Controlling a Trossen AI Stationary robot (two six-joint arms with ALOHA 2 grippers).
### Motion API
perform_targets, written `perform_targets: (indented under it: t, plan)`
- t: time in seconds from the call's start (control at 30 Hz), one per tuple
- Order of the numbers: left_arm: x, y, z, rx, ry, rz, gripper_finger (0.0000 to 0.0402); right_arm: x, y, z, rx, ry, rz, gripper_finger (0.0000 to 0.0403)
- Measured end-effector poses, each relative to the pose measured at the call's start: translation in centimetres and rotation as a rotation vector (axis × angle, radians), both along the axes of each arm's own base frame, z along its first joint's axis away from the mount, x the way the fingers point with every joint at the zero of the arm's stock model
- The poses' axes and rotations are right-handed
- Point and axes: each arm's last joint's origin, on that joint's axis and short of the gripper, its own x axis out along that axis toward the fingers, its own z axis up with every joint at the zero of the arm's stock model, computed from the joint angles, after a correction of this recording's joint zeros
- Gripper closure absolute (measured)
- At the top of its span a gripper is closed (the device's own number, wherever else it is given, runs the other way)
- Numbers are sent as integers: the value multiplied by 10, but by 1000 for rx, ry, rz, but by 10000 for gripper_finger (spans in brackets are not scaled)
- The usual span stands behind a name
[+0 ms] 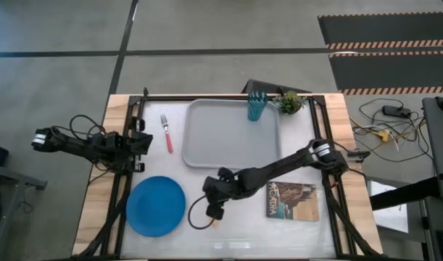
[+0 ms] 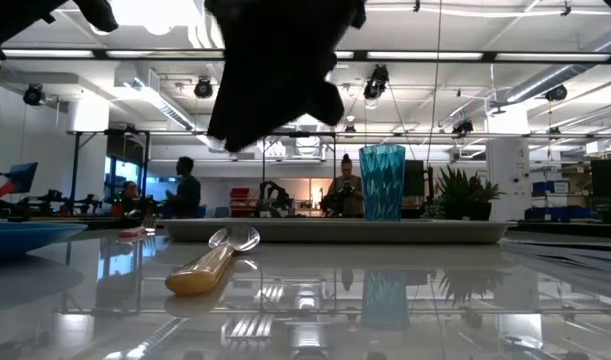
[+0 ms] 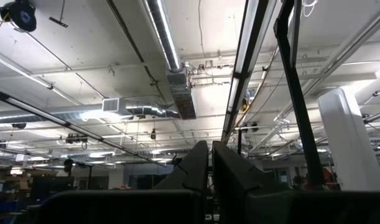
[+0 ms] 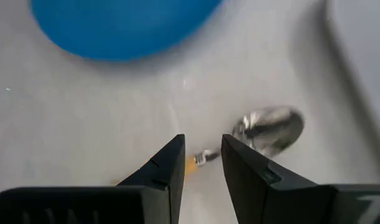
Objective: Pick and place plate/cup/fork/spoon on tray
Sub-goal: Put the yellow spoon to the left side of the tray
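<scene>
Here the right gripper [image 4: 201, 163] hovers over the spoon [image 4: 264, 132], fingers apart on either side of its neck, not clamped on it; the spoon lies on the table just off the tray [image 1: 206, 138], beside the near-left corner. Left of the tray lies the fork [image 1: 166, 133]. The plate [image 1: 156, 206] sits near the same corner. The cup [image 1: 257, 106] stands inside the tray's far-right corner. The left gripper [image 3: 209, 163], fingers nearly together, waits left of the fork.

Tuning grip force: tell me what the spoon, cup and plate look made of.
The spoon: shiny bowl mirroring the lights, likely polished metal; its orange-yellow handle looks like glossy plastic. The cup: translucent teal with ribbed walls, plastic or glass, can't tell which. The plate: solid blue, smooth, opaque, probably plastic. The right end effector hovers open over the spoon.
</scene>
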Motion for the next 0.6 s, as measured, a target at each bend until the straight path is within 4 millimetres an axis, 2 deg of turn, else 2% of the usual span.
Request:
perform_targets:
  t: [0.2,0.33,0.47,0.6]
  plan:
    - [0,0,-1,0,6,-1,398,3,6,-21,91,52,-116,290]
    - [0,0,-2,0,8,-1,398,3,6,-23,135,56,-193,248]
    - [0,0,-2,0,8,-2,398,2,6,-25,95,35,-278,208]
    - [0,0,-2,0,7,-2,398,1,10,-26,56,3,-347,192]
